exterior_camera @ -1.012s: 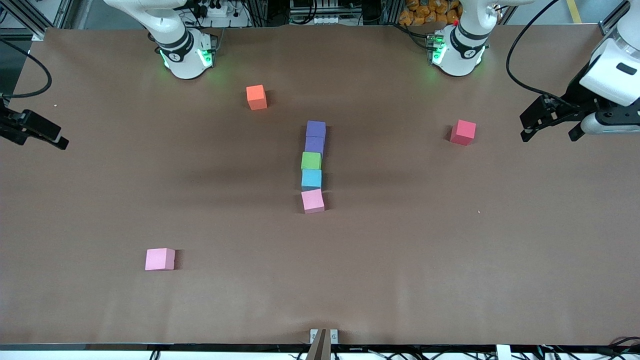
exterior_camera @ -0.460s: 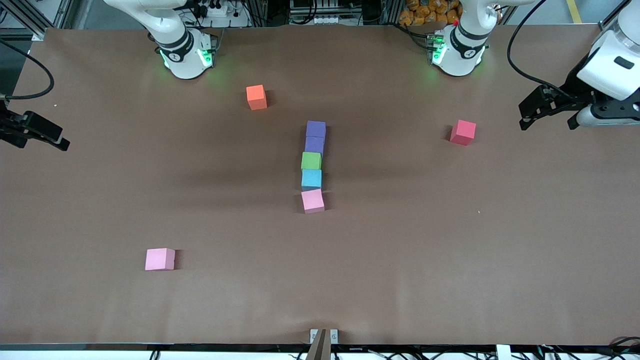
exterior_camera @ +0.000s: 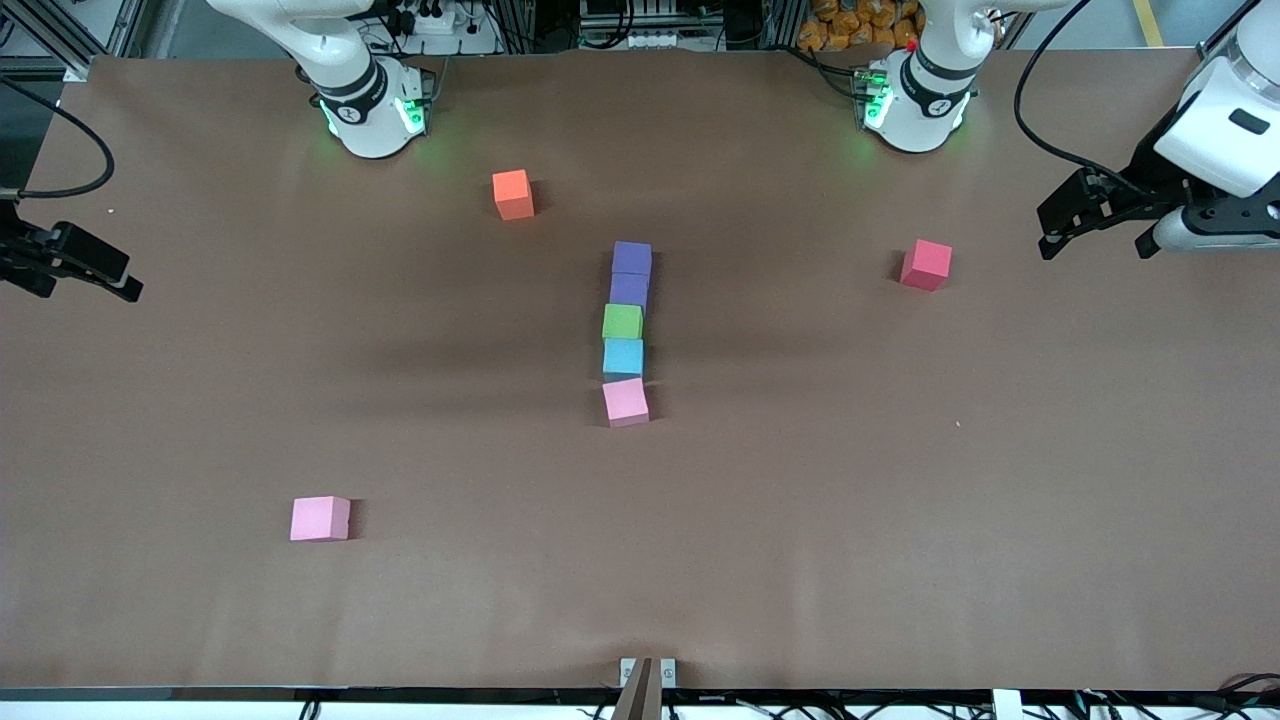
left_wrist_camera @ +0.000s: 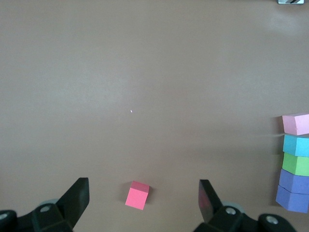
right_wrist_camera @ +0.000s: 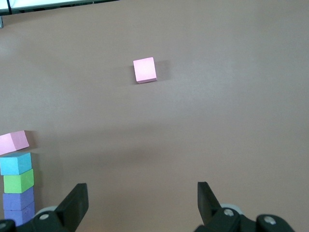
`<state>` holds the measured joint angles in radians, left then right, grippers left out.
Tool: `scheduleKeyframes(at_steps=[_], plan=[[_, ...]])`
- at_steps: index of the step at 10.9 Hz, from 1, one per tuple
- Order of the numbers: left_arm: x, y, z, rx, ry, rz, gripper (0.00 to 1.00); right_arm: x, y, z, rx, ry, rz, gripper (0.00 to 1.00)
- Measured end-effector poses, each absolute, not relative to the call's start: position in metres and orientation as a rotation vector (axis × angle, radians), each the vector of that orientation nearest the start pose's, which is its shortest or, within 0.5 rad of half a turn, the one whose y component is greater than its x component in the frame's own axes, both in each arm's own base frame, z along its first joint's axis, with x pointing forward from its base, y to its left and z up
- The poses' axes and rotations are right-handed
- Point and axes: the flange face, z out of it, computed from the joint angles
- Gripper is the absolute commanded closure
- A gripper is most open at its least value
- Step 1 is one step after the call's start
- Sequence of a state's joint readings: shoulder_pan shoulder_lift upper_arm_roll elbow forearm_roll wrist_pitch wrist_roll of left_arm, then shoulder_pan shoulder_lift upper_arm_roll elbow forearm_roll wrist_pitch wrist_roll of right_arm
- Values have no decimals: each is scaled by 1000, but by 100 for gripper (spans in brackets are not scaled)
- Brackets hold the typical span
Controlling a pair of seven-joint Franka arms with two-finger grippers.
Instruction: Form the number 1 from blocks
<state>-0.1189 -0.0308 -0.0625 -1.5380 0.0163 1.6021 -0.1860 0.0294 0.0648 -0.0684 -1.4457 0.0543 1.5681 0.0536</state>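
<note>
Only the front view shows the orange cube (exterior_camera: 513,194); both wrist views (empty-handed) show left gripper (left_wrist_camera: 144,200) and right gripper (right_wrist_camera: 142,202) spread wide.

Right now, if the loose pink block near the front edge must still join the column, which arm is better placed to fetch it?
The right arm, probably. The loose pink block lies toward its end of the table, and the open right gripper hangs over that end. The left gripper, also open, waits over the other end.
</note>
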Motion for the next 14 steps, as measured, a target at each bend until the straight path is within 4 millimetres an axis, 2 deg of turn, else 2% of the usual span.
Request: scheduleKeyframes(at_steps=[4,7,11,14], plan=[[541,-93,660,-3137,-23,-153,0,575,-17,653,-3088,144,-108,0],[543,-76,660,-3134,-69,-153,0,574,-17,653,-3088,144,-106,0],[542,-86,660,-3132,-43,-154,0,574,-17,653,-3088,144,-100,0],[542,-86,660,-3132,-43,-154,0,574,-18,652,-3088,147,-92,0]])
